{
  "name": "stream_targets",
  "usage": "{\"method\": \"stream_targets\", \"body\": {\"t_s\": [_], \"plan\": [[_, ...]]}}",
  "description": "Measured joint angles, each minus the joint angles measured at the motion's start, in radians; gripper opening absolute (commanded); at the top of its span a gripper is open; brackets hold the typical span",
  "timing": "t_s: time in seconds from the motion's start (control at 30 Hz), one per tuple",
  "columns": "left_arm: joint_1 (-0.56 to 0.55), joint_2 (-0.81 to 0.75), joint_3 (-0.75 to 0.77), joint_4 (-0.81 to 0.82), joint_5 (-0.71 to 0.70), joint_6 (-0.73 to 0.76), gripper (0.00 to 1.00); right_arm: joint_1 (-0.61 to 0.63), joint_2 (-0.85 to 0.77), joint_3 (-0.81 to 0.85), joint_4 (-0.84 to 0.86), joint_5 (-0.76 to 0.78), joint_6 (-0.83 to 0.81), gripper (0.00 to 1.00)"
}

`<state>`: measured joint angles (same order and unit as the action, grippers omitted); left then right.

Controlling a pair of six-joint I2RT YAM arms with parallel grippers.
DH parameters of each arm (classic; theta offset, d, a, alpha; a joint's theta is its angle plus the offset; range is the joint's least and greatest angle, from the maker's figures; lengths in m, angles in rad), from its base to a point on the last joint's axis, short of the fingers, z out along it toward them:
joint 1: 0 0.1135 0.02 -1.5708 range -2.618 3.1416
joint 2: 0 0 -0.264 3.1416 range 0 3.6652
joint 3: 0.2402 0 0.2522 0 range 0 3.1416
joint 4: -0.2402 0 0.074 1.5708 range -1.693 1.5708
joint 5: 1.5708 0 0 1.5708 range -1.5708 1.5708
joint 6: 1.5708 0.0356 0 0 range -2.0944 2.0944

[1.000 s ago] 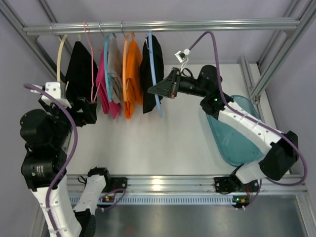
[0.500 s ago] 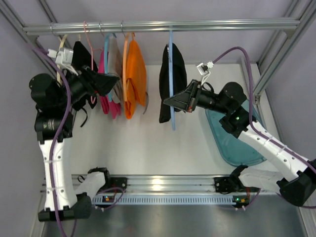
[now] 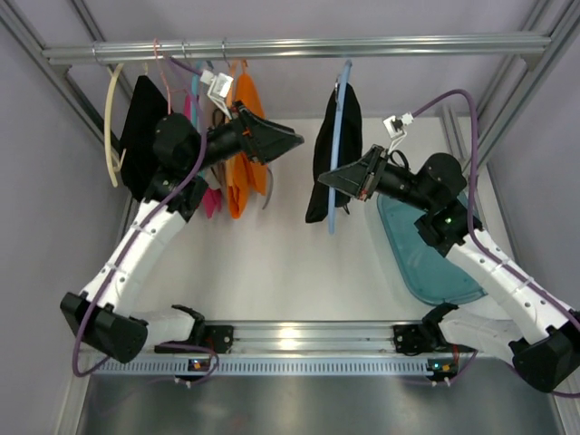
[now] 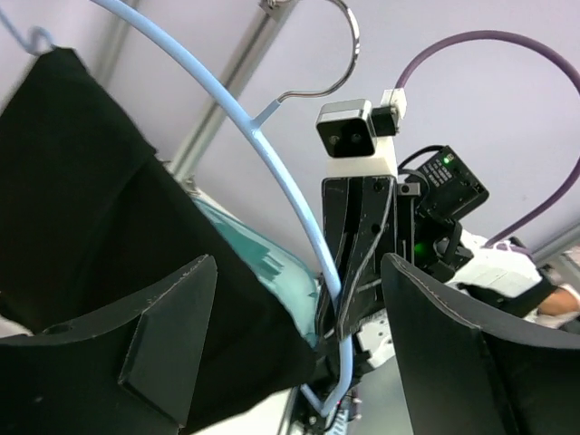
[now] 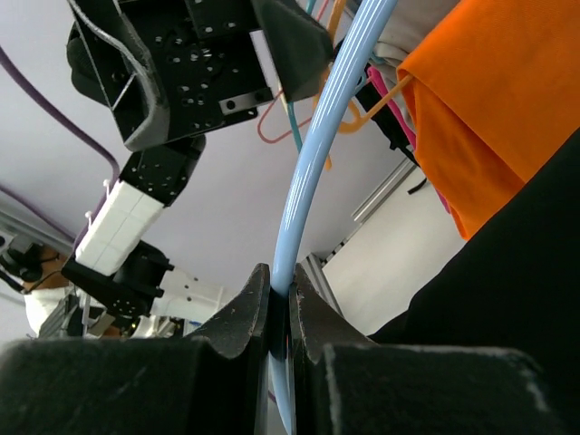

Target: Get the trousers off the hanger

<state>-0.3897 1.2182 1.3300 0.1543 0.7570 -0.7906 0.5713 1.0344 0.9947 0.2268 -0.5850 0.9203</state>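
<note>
Black trousers (image 3: 328, 154) hang folded over a light-blue hanger (image 3: 341, 100) held clear of the top rail, set apart to the right of the other clothes. My right gripper (image 3: 328, 179) is shut on the hanger's (image 5: 317, 136) thin blue rod, low down beside the black cloth (image 5: 517, 308). My left gripper (image 3: 294, 140) stands open just left of the black trousers (image 4: 82, 199), facing them with nothing between its fingers (image 4: 172, 317). Orange trousers (image 3: 237, 186) hang on an orange hanger behind my left arm.
More clothes hang at the rail's left: another black garment (image 3: 143, 136) beside a cream hanger (image 3: 111, 127), and pink and beige pieces (image 3: 210, 195). A teal bin (image 3: 426, 263) lies on the table under my right arm. Frame posts stand at both sides.
My right gripper has carried the blue hanger with the black trousers rightward, clear of the rail. My left arm has swung from the far-left black garment across to the trousers, its jaws narrowing slightly.
</note>
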Motion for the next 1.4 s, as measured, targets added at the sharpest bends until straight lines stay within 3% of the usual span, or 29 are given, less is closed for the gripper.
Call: {"method": "stream_targets", "body": {"t_s": [0.27,0.57,0.8,0.97,1.07,1.13,1.17,1.23,1.27,1.33,1.37,1.4], "plan": [[-0.172,0.177,0.003,0.18,-0.029,-0.111,0.68,-0.01,-0.018,0.003,-0.012,-0.027,-0.01,0.0],[-0.24,0.192,-0.025,0.398,-0.035,-0.217,0.53,-0.01,-0.018,0.026,-0.018,-0.048,-0.01,0.0],[-0.245,0.19,-0.064,0.434,-0.05,-0.282,0.47,-0.008,-0.014,0.027,-0.015,-0.054,-0.011,0.0],[-0.244,0.194,-0.064,0.443,-0.068,-0.321,0.17,-0.004,-0.011,0.027,0.006,-0.064,-0.01,0.0],[-0.244,0.195,-0.065,0.433,-0.072,-0.356,0.15,-0.004,-0.011,0.026,0.008,-0.068,-0.011,0.0],[-0.244,0.195,-0.071,0.433,-0.075,-0.371,0.0,-0.004,-0.011,0.018,0.018,-0.069,-0.011,0.0],[-0.244,0.195,-0.075,0.436,-0.076,-0.377,0.0,-0.004,-0.011,0.013,0.024,-0.071,-0.012,0.01],[-0.244,0.195,-0.085,0.436,-0.078,-0.388,0.0,-0.004,-0.011,0.0,0.029,-0.072,-0.03,0.13],[-0.244,0.195,-0.089,0.436,-0.078,-0.391,0.0,-0.004,-0.012,-0.005,0.028,-0.072,-0.04,0.29],[-0.245,0.195,-0.092,0.43,-0.078,-0.395,0.0,-0.004,-0.015,-0.011,0.029,-0.071,-0.099,0.42],[-0.245,0.195,-0.092,0.426,-0.078,-0.398,0.0,-0.004,-0.021,-0.015,0.027,-0.071,-0.121,0.56],[-0.246,0.195,-0.092,0.423,-0.078,-0.402,0.0,-0.004,-0.032,-0.023,0.024,-0.067,-0.151,0.61]]}}
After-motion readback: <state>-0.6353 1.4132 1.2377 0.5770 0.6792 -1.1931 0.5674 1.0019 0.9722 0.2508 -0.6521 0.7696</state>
